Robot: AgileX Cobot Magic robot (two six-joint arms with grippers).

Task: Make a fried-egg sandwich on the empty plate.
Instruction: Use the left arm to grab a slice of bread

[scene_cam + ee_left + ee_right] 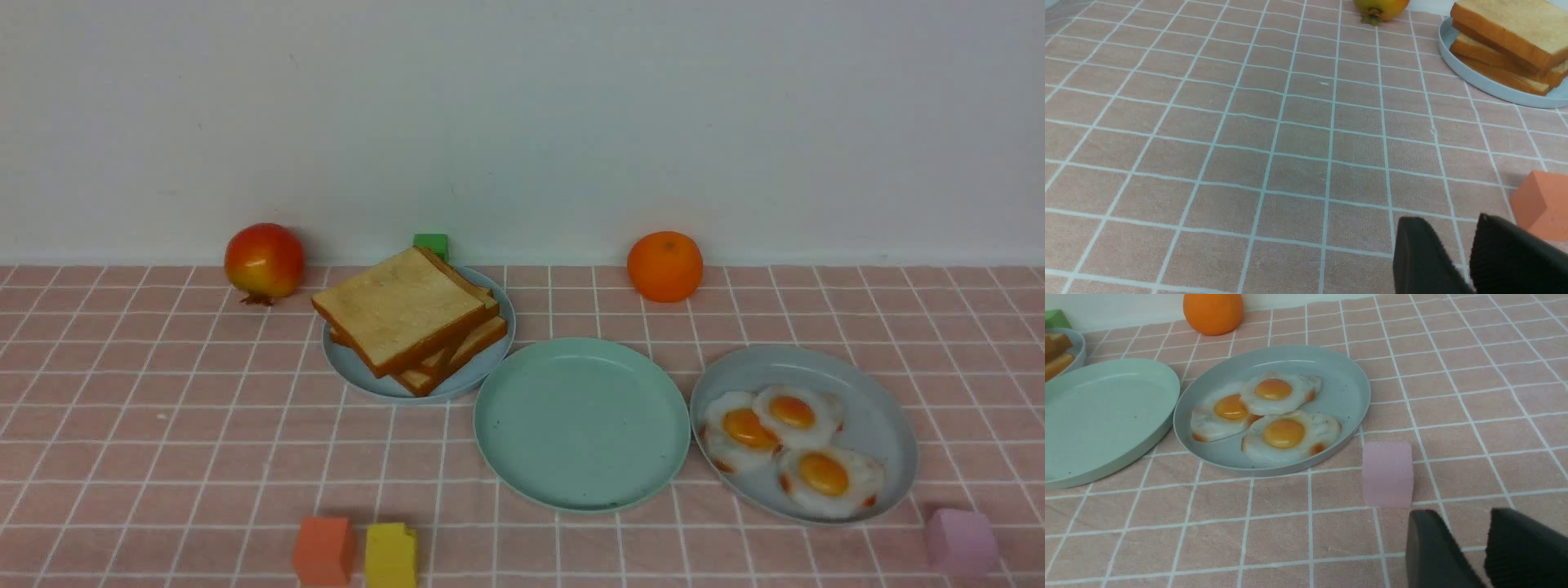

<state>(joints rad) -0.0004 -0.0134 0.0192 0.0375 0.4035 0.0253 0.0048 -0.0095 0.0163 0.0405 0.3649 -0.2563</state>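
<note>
Empty plate bare; left end effector, right end effector apart, wrist views only.

1. Left fingers: a block just beside them; the toast stack, on the toast plate, well ahead;
2. Right fingers: a second block just ahead; beyond it, fried eggs overlap in the egg plate;
3. The empty plate lies on the worktop between both plates, just beside the egg plate.

Green block partly hidden.
</note>
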